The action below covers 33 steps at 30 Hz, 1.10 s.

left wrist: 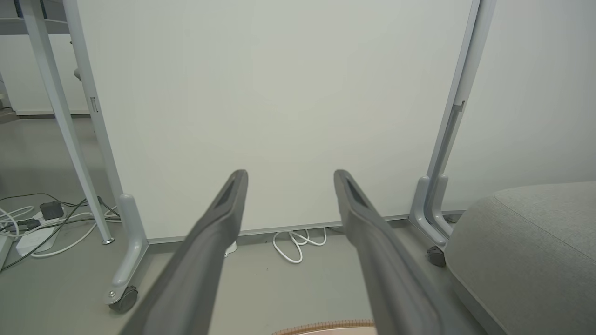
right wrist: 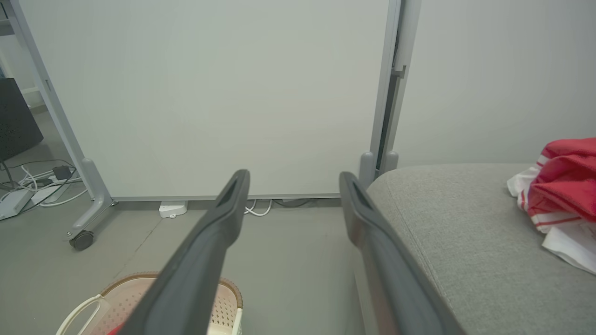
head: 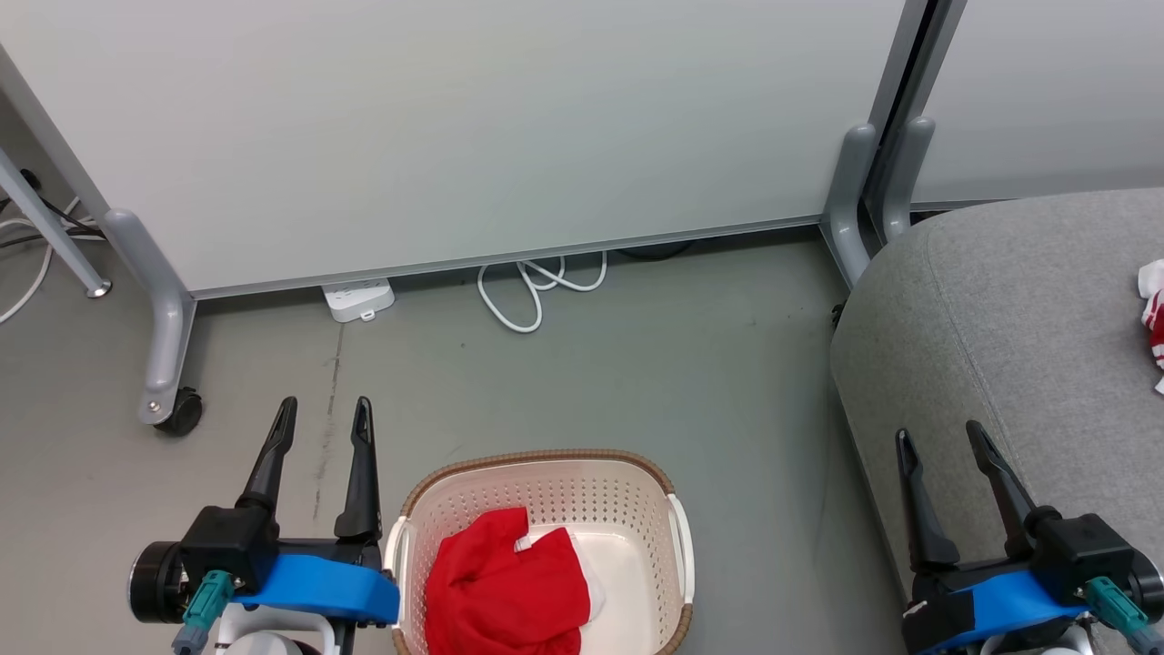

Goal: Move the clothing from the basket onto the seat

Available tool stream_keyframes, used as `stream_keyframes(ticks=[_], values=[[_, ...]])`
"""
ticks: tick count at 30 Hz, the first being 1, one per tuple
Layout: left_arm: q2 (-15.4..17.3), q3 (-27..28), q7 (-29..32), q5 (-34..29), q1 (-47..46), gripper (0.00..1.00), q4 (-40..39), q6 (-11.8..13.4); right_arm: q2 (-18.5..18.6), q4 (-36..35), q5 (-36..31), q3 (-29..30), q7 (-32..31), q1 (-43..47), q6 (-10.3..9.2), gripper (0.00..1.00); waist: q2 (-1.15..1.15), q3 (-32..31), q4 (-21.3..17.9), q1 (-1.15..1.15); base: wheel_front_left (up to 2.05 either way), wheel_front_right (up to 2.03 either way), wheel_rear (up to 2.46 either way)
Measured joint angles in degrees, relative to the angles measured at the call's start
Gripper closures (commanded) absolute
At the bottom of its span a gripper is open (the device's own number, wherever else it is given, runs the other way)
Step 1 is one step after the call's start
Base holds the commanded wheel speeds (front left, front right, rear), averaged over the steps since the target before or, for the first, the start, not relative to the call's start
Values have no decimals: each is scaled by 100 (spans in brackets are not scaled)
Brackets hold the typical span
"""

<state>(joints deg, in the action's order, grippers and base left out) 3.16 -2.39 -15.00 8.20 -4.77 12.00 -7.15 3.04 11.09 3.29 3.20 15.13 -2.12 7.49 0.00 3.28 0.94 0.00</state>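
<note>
A: State of left gripper (head: 326, 405)?
B: Fingers apart, empty, just beside the basket (head: 546, 455). The red clothing (head: 505, 582) is bunched in its left half, to the gripper's right.
A: And right gripper (head: 938, 432)?
B: Apart, empty, at the edge of the seat (head: 1000, 300). Left arm looks nearer.
</note>
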Motion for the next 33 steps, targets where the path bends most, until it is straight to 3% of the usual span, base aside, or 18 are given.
stream_keyframes(ticks=[5,13,26,33], values=[[-7,-77,-1,-41,-5,0,12,-25,-3,10,16,-8,0,-2,0,0,0,23,16,0,0,0,0],[215,-828,-1,-11,-539,0,221,-29,-9,-52,40,-107,0,-217,0,0,0,261,-64,0,0,0,0],[787,-2223,-7,299,-2058,0,1494,-30,-12,-292,101,-227,1,-980,0,0,0,1164,-346,1,0,0,0],[1198,-3485,-7,493,-3109,0,2409,-30,-12,-480,142,-233,0,-1484,0,0,0,1979,-584,2,0,0,0]])
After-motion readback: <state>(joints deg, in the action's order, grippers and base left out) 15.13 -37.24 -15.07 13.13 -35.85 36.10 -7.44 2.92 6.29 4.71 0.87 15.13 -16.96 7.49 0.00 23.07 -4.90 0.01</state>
